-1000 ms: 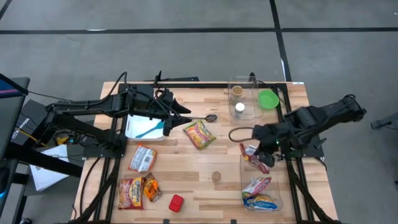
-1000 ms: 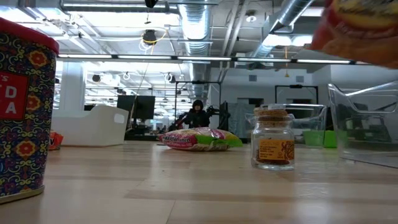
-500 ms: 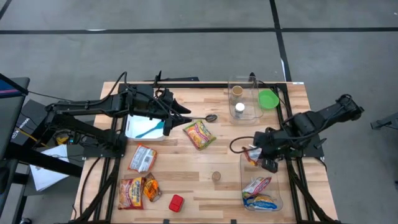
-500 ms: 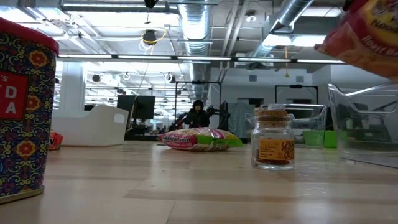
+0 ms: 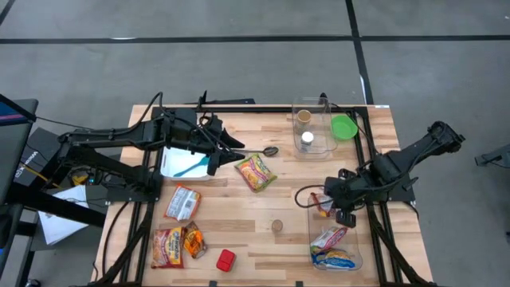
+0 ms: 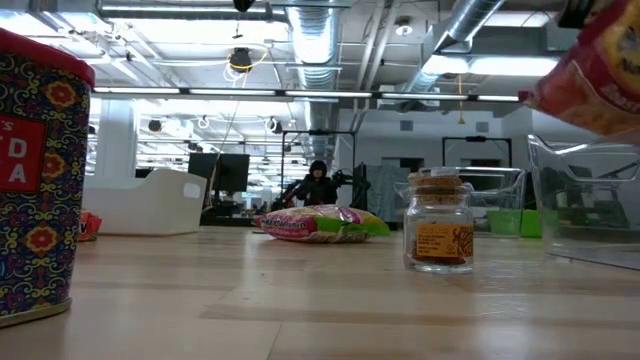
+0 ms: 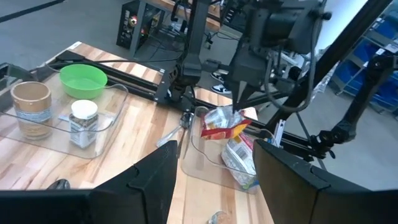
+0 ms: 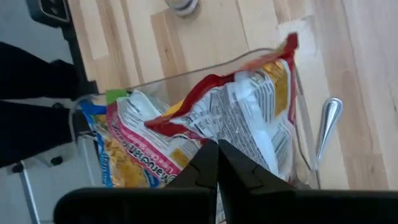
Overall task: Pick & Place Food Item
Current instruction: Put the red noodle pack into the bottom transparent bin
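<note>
The right gripper (image 5: 327, 204) is closed on a red and white snack packet (image 5: 320, 205), pinching it at one end, and it hangs just above the clear bin (image 5: 356, 253) that stands at the right side of the table (image 5: 263, 231). In the right wrist view the packet (image 8: 239, 134) dangles from the closed fingers directly over the open mouth of the bin (image 8: 186, 71), and other packets (image 8: 124, 155) already lie inside it.

My judgement is that the picking is done and the carrying is almost done. The release into the bin is what remains for this item. After that, several food items wait on the table, all to the left of the bin: a yellow noodle packet (image 5: 255, 172) well apart from it toward the middle, a white packet (image 5: 182, 202), and two more packets (image 5: 176, 243) far from it at the left side.

The held packet hangs strongly tilted, sticking out sideways from the fingers over the bin. In the left wrist view it (image 7: 224, 123) shows crumpled and tilted under the right arm.

The left gripper (image 5: 231, 144) waits far from the bin, beside a white tray (image 5: 185, 166), with its fingers partly apart and nothing between them.
</note>
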{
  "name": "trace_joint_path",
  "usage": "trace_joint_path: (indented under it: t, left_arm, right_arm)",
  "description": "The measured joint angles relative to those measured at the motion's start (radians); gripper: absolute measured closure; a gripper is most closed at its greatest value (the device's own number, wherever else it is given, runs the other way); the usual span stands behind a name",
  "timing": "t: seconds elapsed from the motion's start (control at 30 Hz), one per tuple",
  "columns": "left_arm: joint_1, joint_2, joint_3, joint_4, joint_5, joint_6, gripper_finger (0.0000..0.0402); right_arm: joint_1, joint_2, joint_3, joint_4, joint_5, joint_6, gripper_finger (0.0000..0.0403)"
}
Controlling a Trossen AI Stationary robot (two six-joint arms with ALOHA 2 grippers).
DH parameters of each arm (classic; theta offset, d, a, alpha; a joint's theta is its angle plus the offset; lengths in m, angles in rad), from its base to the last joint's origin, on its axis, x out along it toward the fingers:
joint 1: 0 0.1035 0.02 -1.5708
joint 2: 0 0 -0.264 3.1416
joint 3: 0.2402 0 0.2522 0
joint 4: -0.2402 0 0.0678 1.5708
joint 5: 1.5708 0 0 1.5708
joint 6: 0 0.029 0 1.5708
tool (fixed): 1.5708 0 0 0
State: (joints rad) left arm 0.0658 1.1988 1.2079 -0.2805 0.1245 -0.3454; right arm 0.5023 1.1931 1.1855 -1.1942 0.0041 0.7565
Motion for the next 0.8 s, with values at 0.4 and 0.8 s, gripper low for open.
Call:
trace_joint_path:
  t: [0.4,0.8]
  left_arm:
    - [0.000,0.000,0.000,-0.038,0.044,0.000,0.0198]
    - [0.000,0.000,0.000,-0.038,0.066,0.000,0.0198]
  right_arm:
    - [0.014,0.008,-0.123,0.114,0.023,-0.021,0.0403]
    - [-0.001,0.043,-0.211,0.189,0.015,-0.160,0.0403]
